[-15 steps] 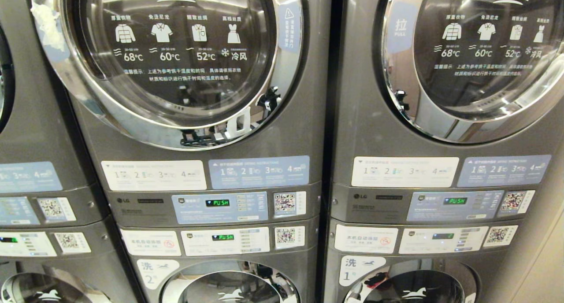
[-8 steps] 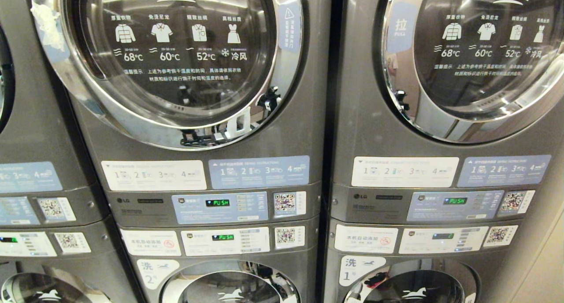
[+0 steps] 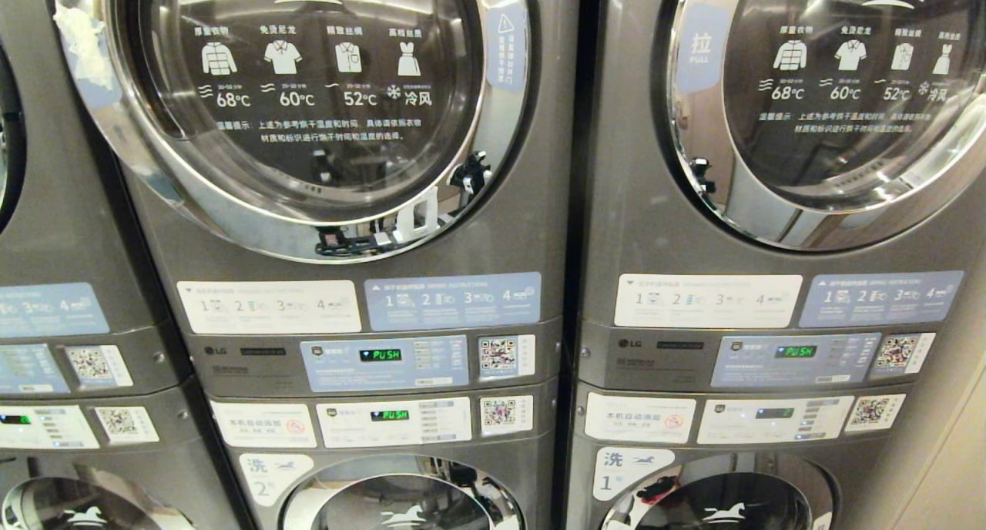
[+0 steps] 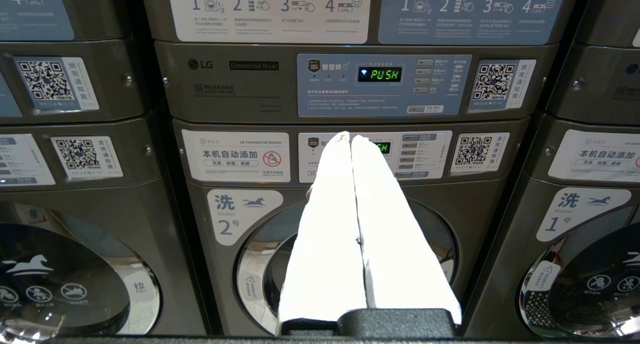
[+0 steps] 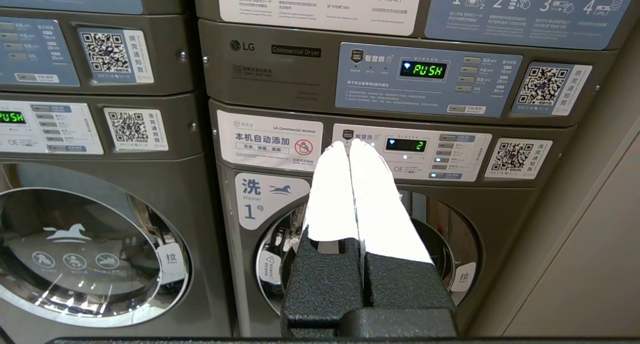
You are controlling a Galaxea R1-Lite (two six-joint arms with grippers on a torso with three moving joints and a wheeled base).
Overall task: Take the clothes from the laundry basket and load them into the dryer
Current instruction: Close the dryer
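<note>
No movement: both grippers [image 4: 350, 139] [image 5: 348, 145] closed, empty, before dryers [image 3: 347, 168].

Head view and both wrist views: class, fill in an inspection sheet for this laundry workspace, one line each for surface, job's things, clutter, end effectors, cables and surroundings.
Surface: nothing seen; no floor or table in view.
Job's things: upper dryer door closed, its display reading PUSH; second dryer door beside it also closed; no laundry basket or clothes seen.
Clutter: torn white sticker remnant on the left door's chrome rim.
End effectors: left end effector shut and empty, pointing at washer 2; right end effector shut and empty, pointing at washer 1.
Cables: nothing seen.
Surroundings: stacked grey machines with instruction labels and QR stickers; beige wall at right.
</note>
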